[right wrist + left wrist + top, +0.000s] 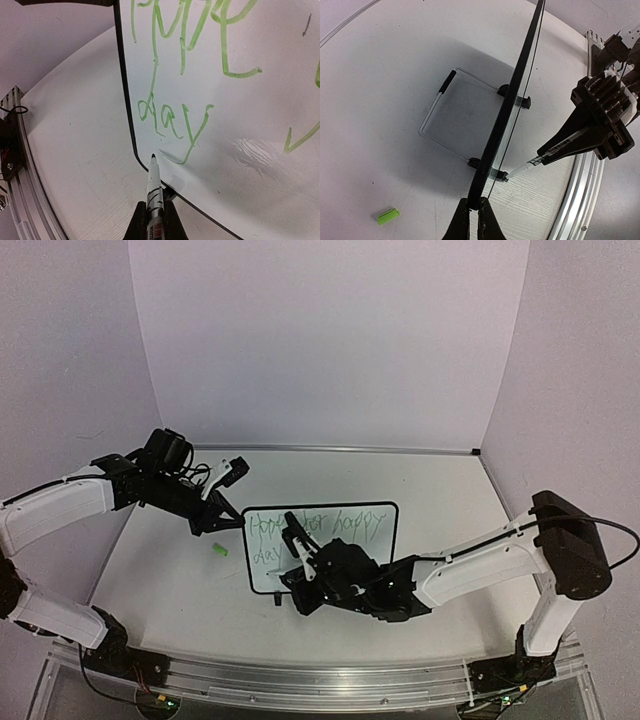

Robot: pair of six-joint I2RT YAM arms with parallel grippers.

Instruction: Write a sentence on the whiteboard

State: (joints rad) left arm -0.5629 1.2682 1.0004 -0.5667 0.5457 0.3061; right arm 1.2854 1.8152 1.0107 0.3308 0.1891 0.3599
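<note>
Pale lilac walls (330, 340) close in a white table (160, 580), and near its middle we see the whiteboard (385, 545) between the two arms. The left gripper (222, 512) has its jaws pressed together on the board's black border at the left end; from that wrist we look straight along the thin black edge of the board (510, 100), pinched between the fingers (462, 220). The right gripper (305, 560) reaches over the board's near left part with its jaws clamped on a marker (154, 192). The marker's dark tip sits just inside the board's rounded lower corner, below the word "day". We cannot tell whether the tip touches the surface. The sentence (315, 530) runs in thin green handwriting across the top of the board, with "day" starting a second line under it. A small green cap (220, 551) lies on the table just left of the board, apart from both grippers.
</note>
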